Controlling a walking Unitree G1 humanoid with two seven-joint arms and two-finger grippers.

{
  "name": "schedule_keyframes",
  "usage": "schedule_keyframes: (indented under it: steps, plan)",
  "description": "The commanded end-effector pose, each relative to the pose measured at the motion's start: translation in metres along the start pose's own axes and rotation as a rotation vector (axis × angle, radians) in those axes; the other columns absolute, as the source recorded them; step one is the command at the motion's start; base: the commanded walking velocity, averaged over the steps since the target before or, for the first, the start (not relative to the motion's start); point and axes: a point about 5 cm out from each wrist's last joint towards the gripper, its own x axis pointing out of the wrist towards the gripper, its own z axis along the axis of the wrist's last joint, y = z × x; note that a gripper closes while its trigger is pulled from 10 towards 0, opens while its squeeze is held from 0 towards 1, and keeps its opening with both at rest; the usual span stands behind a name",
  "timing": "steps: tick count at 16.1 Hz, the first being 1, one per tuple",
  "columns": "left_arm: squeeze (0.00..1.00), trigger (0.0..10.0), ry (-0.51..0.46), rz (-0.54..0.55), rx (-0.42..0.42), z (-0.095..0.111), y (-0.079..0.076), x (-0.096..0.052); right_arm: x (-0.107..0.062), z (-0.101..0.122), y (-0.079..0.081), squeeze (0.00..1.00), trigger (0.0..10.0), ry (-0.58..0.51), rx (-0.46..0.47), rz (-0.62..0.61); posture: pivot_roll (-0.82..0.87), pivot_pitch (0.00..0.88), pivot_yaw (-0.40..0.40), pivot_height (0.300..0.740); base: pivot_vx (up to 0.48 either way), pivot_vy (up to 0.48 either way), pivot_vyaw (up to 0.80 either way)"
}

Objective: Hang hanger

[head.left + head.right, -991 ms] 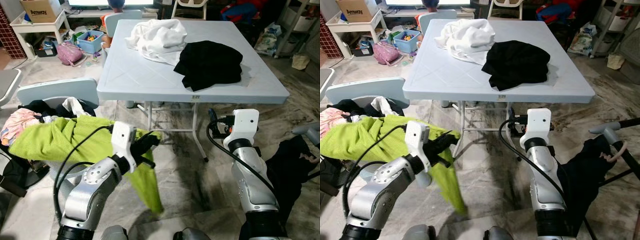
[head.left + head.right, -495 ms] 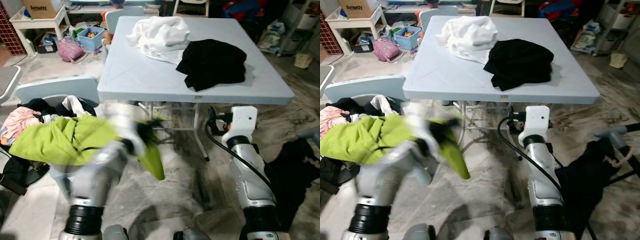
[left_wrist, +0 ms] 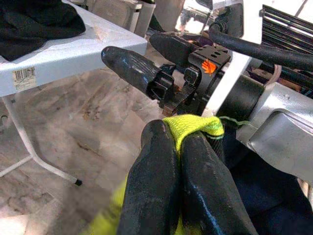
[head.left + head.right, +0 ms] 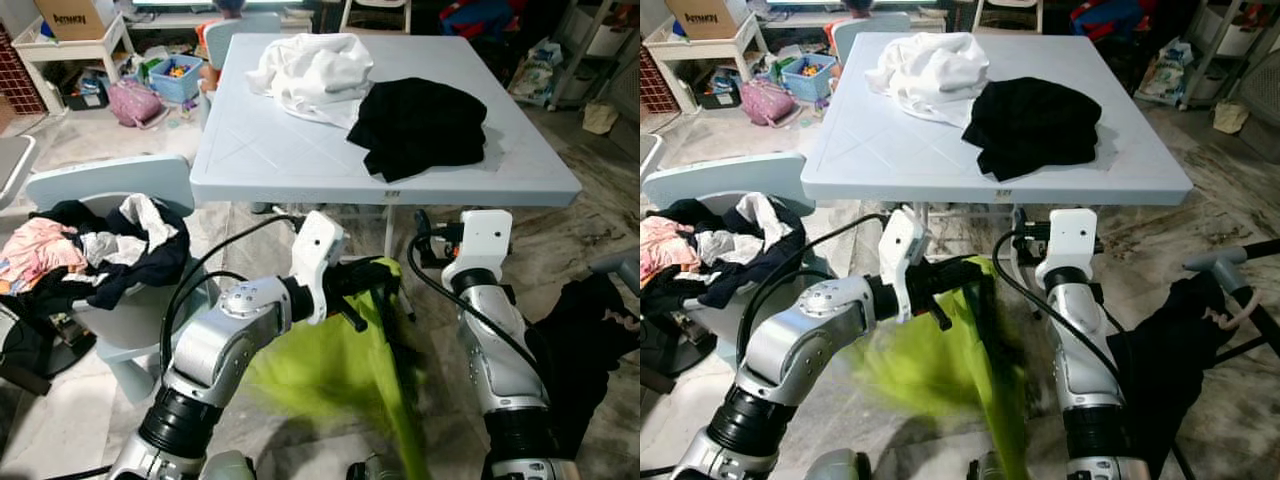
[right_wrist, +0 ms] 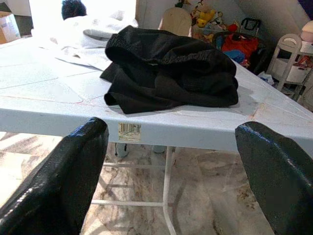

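Now the left gripper (image 4: pixel 372 277) is pinched tight on a green cloth (image 4: pixel 330 365). It holds the cloth up in front of the table (image 4: pixel 270 150), near the right gripper (image 4: pixel 425 240). The cloth hangs down blurry over the floor. The right gripper has its fingers (image 5: pixel 54 181) wide apart with nothing in them, pointing at the table edge. A black cloth (image 4: pixel 420 125) and a white cloth (image 4: pixel 315 70) lie on the table. A hanger's hook can be made out on the rack at the right.
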Motion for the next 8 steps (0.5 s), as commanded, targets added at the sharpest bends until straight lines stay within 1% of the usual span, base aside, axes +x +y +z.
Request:
schedule_keyframes:
  steps: [1,2,3,4,5,7,8]
  plan:
    - [0.00,10.0,-0.036,0.004,0.019,0.010,0.002,0.001,0.002,0.002,-0.003,0.00,10.0,-0.006,-0.003,-0.014,-0.03,0.004,-0.014,0.740,0.000,0.000,0.00]
    - [0.00,10.0,-0.003,0.277,0.041,-0.015,0.036,-0.039,0.002,-0.001,-0.009,0.00,10.0,0.000,-0.028,-0.038,-0.01,0.004,-0.022,0.740,0.000,0.000,0.00]
    - [0.00,10.0,0.024,0.437,0.046,-0.031,0.050,-0.067,0.001,-0.003,-0.011,0.00,10.0,0.005,-0.040,-0.048,-0.01,0.008,-0.028,0.740,0.000,0.000,0.00]
    - [0.00,10.0,0.030,0.497,0.033,-0.037,0.054,-0.078,0.000,-0.004,-0.011,0.00,10.0,0.007,-0.046,-0.048,0.00,0.012,-0.033,0.740,0.000,0.000,0.00]
    - [0.00,10.0,0.038,0.598,0.041,-0.045,0.060,-0.097,-0.002,-0.006,-0.012,0.00,10.0,0.015,-0.053,-0.051,0.01,0.011,-0.042,0.740,0.000,0.000,0.00]
    - [0.00,10.0,0.016,0.657,0.011,-0.049,0.063,-0.110,-0.004,-0.008,-0.012,0.00,10.0,0.022,-0.058,-0.048,0.01,0.010,-0.047,0.740,0.000,0.000,0.00]
    - [0.00,10.0,0.009,0.684,0.016,-0.050,0.064,-0.113,-0.003,-0.009,-0.012,0.00,10.0,0.023,-0.059,-0.047,0.01,0.013,-0.051,0.740,0.000,0.000,0.00]
